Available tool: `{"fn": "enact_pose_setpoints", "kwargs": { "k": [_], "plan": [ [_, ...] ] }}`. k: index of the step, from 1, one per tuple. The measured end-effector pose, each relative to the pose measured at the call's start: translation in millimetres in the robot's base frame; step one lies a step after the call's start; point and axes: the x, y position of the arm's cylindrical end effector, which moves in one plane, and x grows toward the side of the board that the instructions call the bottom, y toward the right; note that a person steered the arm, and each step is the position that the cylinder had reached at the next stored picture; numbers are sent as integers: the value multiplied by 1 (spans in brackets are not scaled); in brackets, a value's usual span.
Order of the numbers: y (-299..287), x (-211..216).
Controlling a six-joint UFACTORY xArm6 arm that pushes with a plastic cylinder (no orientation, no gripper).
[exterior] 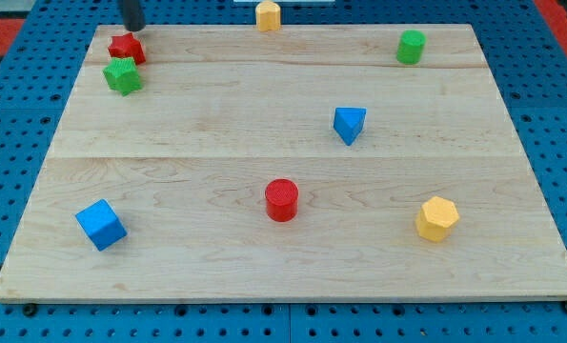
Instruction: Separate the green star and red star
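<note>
The red star (127, 47) lies at the board's top left corner. The green star (122, 75) lies just below it, and the two touch or nearly touch. My tip (133, 28) is a dark rod coming down from the view's top edge. It ends just above and slightly right of the red star, very close to it. I cannot tell whether it touches the red star.
On the wooden board (216, 114) lie a yellow block (268, 15) at the top edge, a green cylinder (411, 46) top right, a blue triangular block (349, 124) in the middle, a red cylinder (282, 200), a blue cube (101, 225) bottom left, a yellow hexagonal block (437, 218) bottom right.
</note>
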Motion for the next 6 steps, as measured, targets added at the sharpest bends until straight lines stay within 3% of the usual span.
{"fn": "enact_pose_setpoints", "kwargs": {
  "k": [1,2,3,4,6],
  "plan": [
    [-44,38],
    [-43,51],
    [16,88],
    [55,83],
    [10,30]
  ]
}}
